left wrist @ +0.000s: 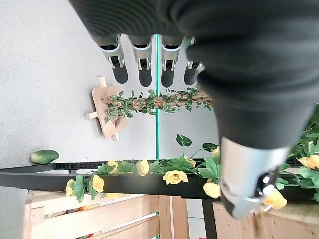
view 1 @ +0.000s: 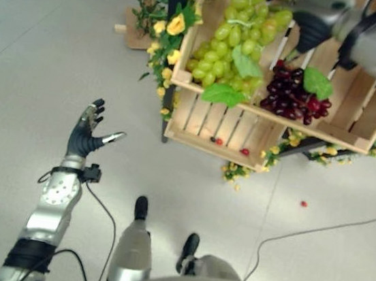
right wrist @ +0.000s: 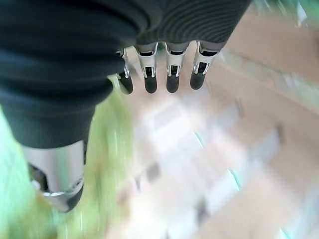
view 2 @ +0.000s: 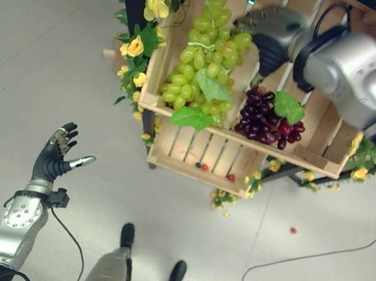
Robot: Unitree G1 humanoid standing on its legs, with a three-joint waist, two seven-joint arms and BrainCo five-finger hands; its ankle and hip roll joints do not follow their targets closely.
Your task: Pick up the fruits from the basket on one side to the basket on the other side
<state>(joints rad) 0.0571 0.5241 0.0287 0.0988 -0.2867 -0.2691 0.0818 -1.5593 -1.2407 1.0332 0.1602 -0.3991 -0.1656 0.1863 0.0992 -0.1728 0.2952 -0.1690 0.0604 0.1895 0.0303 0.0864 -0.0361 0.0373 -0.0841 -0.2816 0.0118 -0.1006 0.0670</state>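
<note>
A big bunch of green grapes (view 1: 234,43) and a smaller bunch of dark red grapes (view 1: 291,97) lie in a tilted wooden crate (view 1: 339,137). My right hand (view 1: 311,31) hangs in the crate between the two bunches, just above the red one. Its fingers (right wrist: 149,74) are straight and hold nothing, with the green grapes (right wrist: 107,164) blurred beside the thumb. My left hand (view 1: 86,133) is held open over the floor, left of the stand and well away from it. Its fingers (left wrist: 144,64) are straight and empty.
A lower wooden crate (view 1: 203,125) under the first holds two small red fruits (view 1: 245,151). Another red fruit (view 1: 303,204) lies on the floor. Yellow flowers and leaves (view 1: 168,49) trim the black stand. A wooden foot (left wrist: 107,112) and a green fruit (left wrist: 44,157) sit on the floor.
</note>
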